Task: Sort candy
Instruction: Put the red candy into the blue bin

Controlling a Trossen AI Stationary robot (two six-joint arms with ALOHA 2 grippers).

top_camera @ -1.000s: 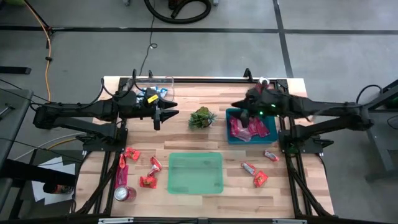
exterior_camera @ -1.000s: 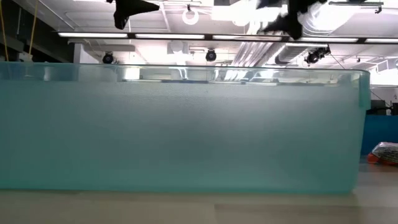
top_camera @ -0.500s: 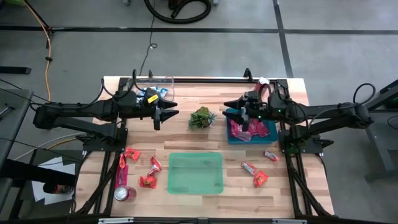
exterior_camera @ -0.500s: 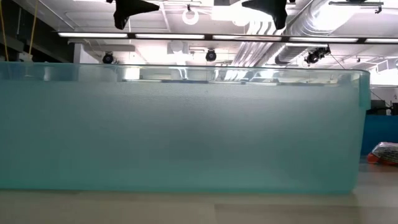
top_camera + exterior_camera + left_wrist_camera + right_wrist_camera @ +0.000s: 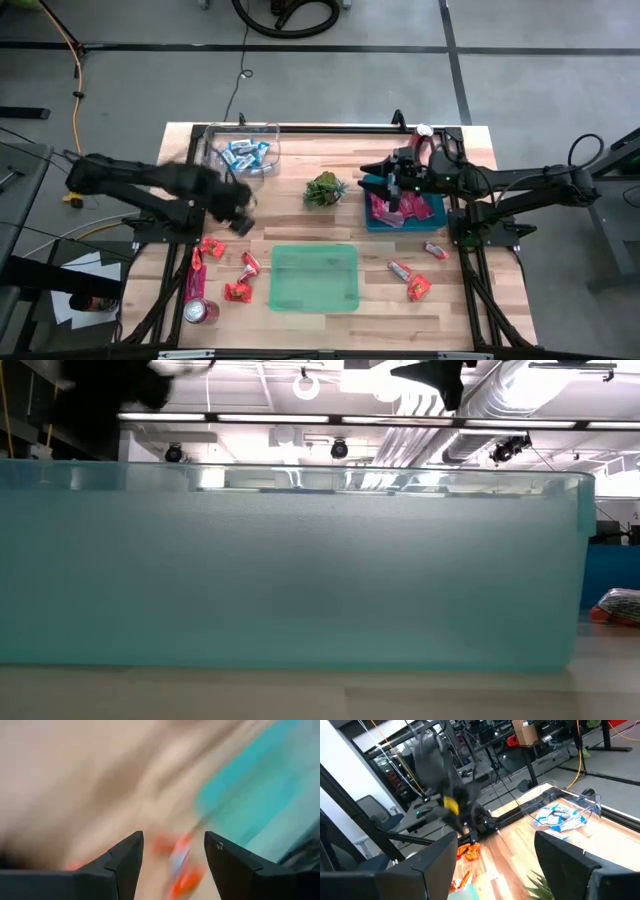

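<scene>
Red-orange candy point(image 5: 212, 246) lies loose on the worktop point(image 5: 300, 222), just below the left end effector point(image 5: 240, 222), whose fingers are spread wide and empty. The right end effector point(image 5: 392, 192) hovers wide over the blue tray point(image 5: 434, 212).

My wooden desk point(image 5: 300, 225) carries a green tray point(image 5: 314, 278), a blue tray point(image 5: 404, 205), a clear bin point(image 5: 243, 150), a small plant point(image 5: 324, 189), what looks like a red can point(image 5: 197, 311), and loose candy point(image 5: 240, 278) on either side.
</scene>
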